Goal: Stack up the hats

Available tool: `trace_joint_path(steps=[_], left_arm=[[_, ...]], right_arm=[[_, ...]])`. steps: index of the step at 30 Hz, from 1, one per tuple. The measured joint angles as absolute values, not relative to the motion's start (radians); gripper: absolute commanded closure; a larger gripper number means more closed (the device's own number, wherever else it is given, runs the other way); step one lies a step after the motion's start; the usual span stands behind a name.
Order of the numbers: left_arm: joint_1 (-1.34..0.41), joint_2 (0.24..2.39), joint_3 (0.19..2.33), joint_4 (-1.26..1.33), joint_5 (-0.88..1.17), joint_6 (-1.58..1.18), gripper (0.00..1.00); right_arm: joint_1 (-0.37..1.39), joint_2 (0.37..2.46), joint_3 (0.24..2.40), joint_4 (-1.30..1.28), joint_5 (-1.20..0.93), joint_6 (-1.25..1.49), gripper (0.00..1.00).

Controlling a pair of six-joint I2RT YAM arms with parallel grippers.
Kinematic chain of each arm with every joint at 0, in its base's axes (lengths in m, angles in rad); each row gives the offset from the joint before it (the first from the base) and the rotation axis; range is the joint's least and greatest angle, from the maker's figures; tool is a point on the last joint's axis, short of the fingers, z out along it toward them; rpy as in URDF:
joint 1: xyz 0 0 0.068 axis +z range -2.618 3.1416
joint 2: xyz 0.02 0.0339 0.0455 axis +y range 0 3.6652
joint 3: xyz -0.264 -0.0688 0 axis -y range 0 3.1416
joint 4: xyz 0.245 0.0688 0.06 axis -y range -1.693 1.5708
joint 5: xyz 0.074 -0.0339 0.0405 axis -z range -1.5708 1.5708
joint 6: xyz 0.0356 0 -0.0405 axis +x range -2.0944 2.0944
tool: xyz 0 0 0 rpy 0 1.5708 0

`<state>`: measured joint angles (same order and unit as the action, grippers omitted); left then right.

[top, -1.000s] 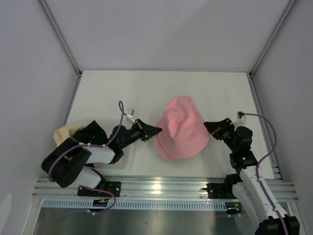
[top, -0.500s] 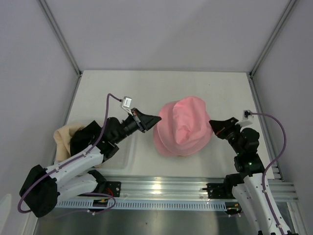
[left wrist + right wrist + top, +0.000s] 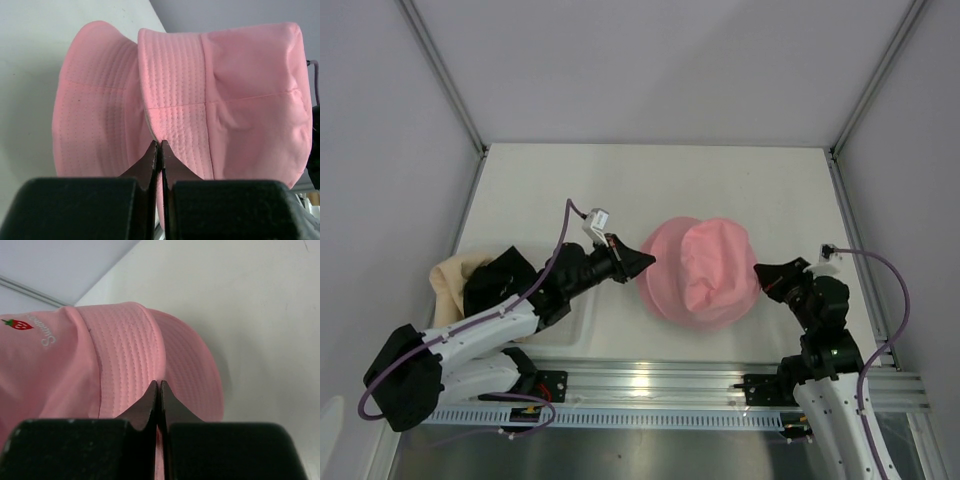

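The left claw (image 3: 642, 262) and right claw (image 3: 760, 270) were each pinched shut on opposite brim edges of the upper pink bucket hat (image 3: 715, 262). They held it partly over the lower pink bucket hat (image 3: 85, 110) on the desk (image 3: 620, 190). A neat stack likely needed the brim level, the crowns aligned, and an even descent before both released.

The soft pink cloth bucket hat (image 3: 250, 100) is showing a matt weave, its brim ribbed with rows of stitching. The fingers (image 3: 144, 167) of my left pincer (image 3: 159, 145) are looking smooth and matt black. The white table (image 3: 620, 180) is lying matt; the metal rail (image 3: 650, 381) is gleaming.
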<state>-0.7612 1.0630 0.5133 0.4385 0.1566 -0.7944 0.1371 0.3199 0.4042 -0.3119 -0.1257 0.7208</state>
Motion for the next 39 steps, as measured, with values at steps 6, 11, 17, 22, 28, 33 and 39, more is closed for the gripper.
trace_joint_path(steps=[6, 11, 17, 22, 28, 33, 39], left_arm=[[-0.764, 1.126, 0.547, 0.388, 0.085, -0.794, 0.99], [-0.760, 1.141, 0.559, 0.327, 0.022, -0.809, 0.99], [-0.732, 1.139, 0.530, 0.307, -0.017, -0.867, 0.99], [-0.717, 1.182, 0.525, 0.297, -0.031, -0.900, 0.99], [-0.715, 1.226, 0.507, 0.329, -0.031, -0.937, 0.99], [-0.715, 1.224, 0.488, 0.349, -0.031, -0.948, 0.99], [-0.715, 1.256, 0.467, 0.406, -0.020, -0.966, 0.99]], right_arm=[[0.138, 0.408, 0.313, -0.262, -0.108, 0.724, 1.00], [0.139, 0.577, 0.292, -0.138, -0.108, 0.724, 1.00], [0.142, 0.691, 0.292, -0.001, -0.121, 0.723, 1.00], [0.143, 0.758, 0.292, 0.091, -0.122, 0.717, 1.00], [0.160, 0.878, 0.289, 0.190, -0.140, 0.714, 1.00], [0.180, 0.933, 0.278, 0.256, -0.139, 0.713, 1.00], [0.186, 0.971, 0.299, 0.257, -0.136, 0.690, 1.00]])
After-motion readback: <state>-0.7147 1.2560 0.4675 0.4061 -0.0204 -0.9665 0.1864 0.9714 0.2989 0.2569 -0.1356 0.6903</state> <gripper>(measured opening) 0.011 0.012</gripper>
